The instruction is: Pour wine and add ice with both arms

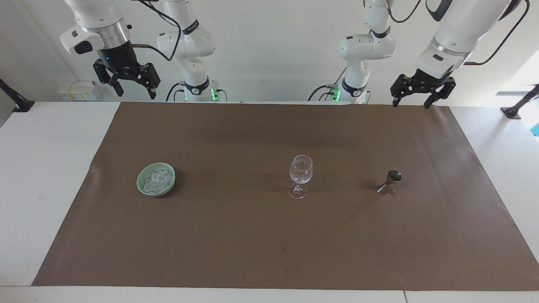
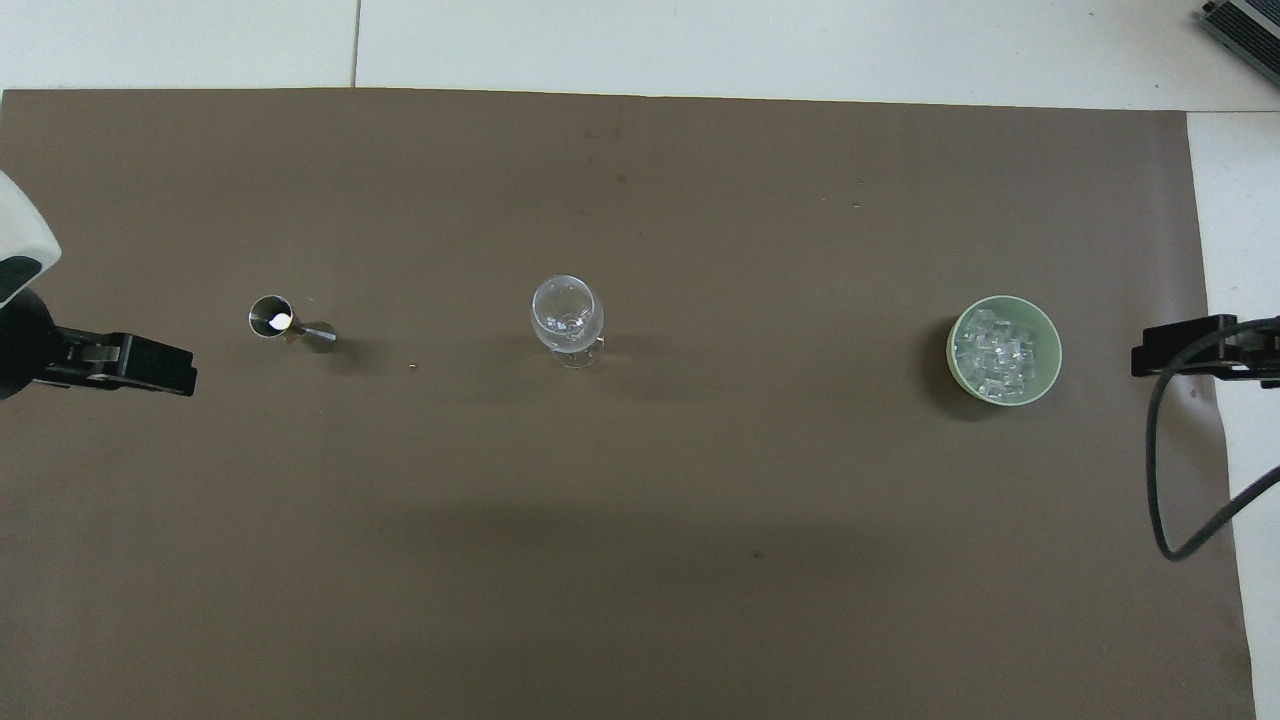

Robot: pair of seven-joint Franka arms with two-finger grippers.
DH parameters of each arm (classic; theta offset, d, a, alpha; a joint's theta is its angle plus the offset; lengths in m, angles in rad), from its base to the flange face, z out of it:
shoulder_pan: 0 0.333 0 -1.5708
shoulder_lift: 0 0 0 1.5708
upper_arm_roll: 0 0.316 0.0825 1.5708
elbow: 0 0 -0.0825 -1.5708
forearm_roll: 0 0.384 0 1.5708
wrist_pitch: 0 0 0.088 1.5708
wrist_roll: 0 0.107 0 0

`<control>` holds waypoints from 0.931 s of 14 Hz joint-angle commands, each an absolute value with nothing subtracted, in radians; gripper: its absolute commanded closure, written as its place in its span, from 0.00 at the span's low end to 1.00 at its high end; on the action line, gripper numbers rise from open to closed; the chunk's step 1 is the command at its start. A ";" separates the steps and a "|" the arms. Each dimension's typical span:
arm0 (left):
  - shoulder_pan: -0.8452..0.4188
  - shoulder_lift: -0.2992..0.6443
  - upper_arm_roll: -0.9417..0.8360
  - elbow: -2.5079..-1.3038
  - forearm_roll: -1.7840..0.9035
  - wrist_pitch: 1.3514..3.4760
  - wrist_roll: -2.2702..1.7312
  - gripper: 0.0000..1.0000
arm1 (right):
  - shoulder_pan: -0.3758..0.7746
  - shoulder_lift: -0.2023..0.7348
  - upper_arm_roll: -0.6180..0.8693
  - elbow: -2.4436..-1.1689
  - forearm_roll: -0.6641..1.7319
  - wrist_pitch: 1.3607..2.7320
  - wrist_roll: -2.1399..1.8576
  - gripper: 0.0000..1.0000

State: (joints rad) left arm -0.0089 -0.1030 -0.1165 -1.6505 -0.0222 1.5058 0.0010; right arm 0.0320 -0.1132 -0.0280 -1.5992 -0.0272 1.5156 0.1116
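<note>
Several ice cubes [image 1: 156, 179] lie heaped in a pale green bowl [image 1: 143, 172] toward the right arm's end of the table; they also show in the overhead view [image 2: 1000, 352]. A clear stemmed wine glass [image 1: 300, 170] stands upright mid-table, with no dark liquid showing in it. A small metal jigger [image 1: 389, 182] stands upright toward the left arm's end. My left gripper [image 1: 412, 102] hangs open and empty high above the mat near the jigger. My right gripper [image 1: 135, 91] hangs open and empty high above the mat near the bowl. Both arms wait.
A brown paper mat [image 1: 269, 244] covers most of the white table [image 1: 46, 189]. The bowl, glass [image 2: 567, 312] and jigger [image 2: 275, 318] stand in one row across the mat. A black cable [image 2: 1160, 470] hangs by the right gripper [image 2: 1180, 355].
</note>
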 commanded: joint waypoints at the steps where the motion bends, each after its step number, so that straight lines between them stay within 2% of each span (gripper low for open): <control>1: -0.021 -0.150 -0.109 -1.721 -0.015 1.543 -0.002 0.00 | 0.022 -0.085 -0.023 -1.556 -0.023 1.522 0.081 0.00; 13: 0.009 -0.161 -0.101 -1.746 -0.026 1.574 -0.015 0.00 | 0.026 -0.109 -0.023 -1.575 -0.021 1.493 0.087 0.00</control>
State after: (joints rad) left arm -0.0040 -0.1239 -0.1026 -1.7002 -0.0225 1.5508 -0.0021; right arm 0.0327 -0.1041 -0.0260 -1.5825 -0.0271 1.5079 0.1116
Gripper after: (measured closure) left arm 0.000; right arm 0.000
